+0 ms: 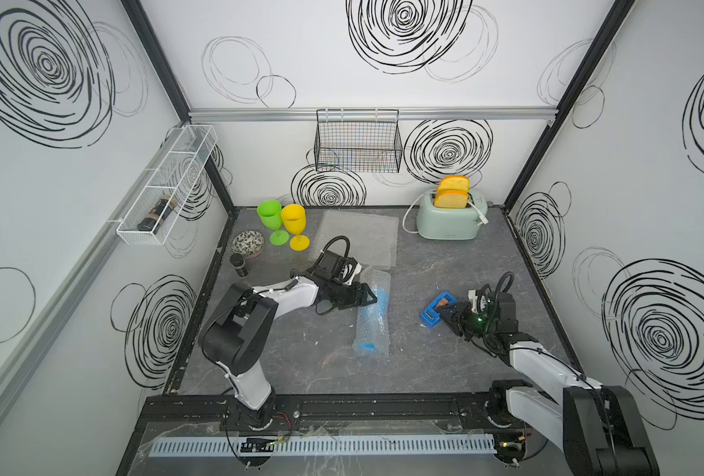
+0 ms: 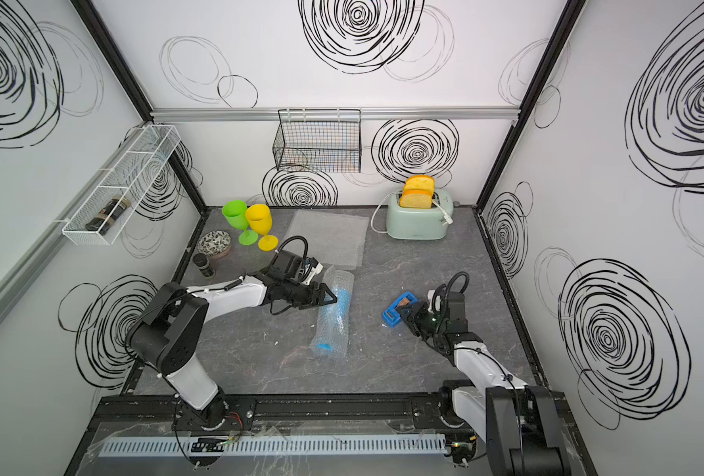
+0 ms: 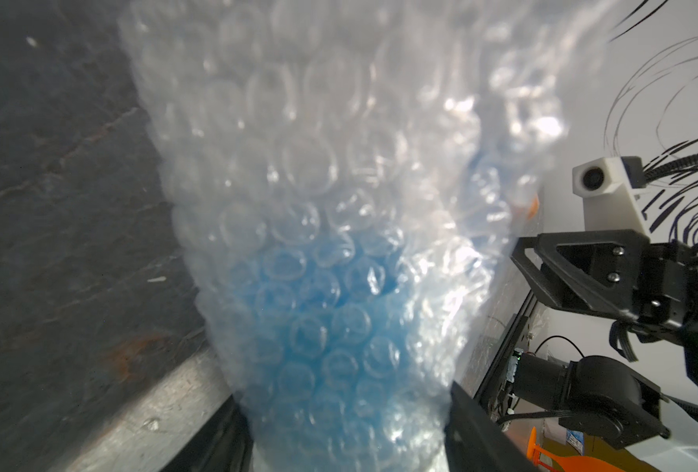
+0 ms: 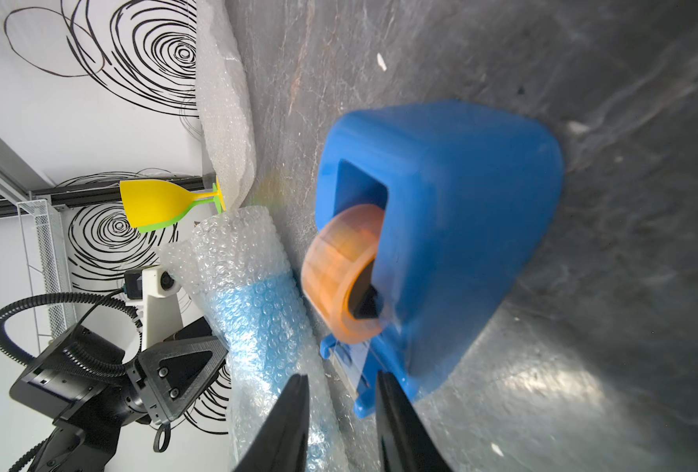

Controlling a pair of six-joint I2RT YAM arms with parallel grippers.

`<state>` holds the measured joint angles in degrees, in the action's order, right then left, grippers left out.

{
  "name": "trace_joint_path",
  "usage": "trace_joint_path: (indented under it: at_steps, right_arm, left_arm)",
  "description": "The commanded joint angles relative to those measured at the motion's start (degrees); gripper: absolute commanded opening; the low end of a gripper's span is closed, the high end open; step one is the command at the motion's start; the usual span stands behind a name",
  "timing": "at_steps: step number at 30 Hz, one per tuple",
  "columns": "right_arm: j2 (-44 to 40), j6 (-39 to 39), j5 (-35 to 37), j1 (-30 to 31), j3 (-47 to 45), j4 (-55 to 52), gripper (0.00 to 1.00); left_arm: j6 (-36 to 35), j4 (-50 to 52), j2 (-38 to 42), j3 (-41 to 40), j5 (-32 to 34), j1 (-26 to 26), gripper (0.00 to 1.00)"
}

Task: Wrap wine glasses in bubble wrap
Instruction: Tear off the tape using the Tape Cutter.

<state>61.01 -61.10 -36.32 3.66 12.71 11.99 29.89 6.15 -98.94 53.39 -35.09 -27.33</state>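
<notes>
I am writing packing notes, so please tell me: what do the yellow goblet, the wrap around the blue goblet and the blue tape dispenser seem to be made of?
Yellow goblet: probably plastic, opaque, even colour, soft sheen.
Bubble wrap: clear plastic film, glossy; round air bubbles, blue shows through.
Tape dispenser: likely moulded plastic, matte blue, rounded edges; its roll looks translucent amber tape.

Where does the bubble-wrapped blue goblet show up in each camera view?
Top view: the wrapped blue goblet lies in the middle of the table.
Top view: the same spot.
Left wrist: it fills the middle of the picture.
Right wrist: it lies beside the tape dispenser, bubbles over blue.
Shared landmark: the left end effector at the bundle, seen in all four.
</notes>
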Motion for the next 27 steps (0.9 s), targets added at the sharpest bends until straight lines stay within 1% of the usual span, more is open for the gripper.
trace_joint_path:
  at_steps: [1,5,11,14,17,20,21,27]
  right_arm:
    - [1.65,-2.97,-0.97,0.63,-1.31,5.62,0.32]
    - [4.77,-4.50,-1.67,0.89,-1.29,8.76,0.31]
    - [7.94,-6.00,-0.68,2.17,-1.68,12.36,0.27]
    - [8.81,-6.57,0.65,3.34,-2.33,13.96,0.27]
    - [9.86,-7.44,1.10,3.23,-2.87,15.79,0.26]
    - [10.43,-7.59,1.32,3.41,-3.56,17.51,0.23]
    - [10.63,-7.52,1.44,3.17,-3.52,17.75,0.21]
    - [9.83,-8.07,1.58,2.09,-2.82,19.80,0.00]
  left_arm:
    - [-0.09,2.87,-1.79,-0.90,4.79,-0.60,0.71]
    - [-0.27,3.21,-1.53,-0.65,4.78,-0.61,0.71]
    - [-0.16,2.98,-1.37,-0.87,4.80,-0.63,0.71]
    - [0.01,2.23,-1.52,-1.57,4.68,-0.62,0.72]
    - [-0.16,2.86,-1.61,-0.93,4.90,-0.63,0.72]
    - [-0.10,2.50,-1.78,-1.23,4.81,-0.68,0.72]
    - [-0.09,2.31,-1.87,-1.27,4.79,-0.71,0.71]
    - [-0.14,2.20,-1.44,-1.70,5.03,-0.72,0.72]
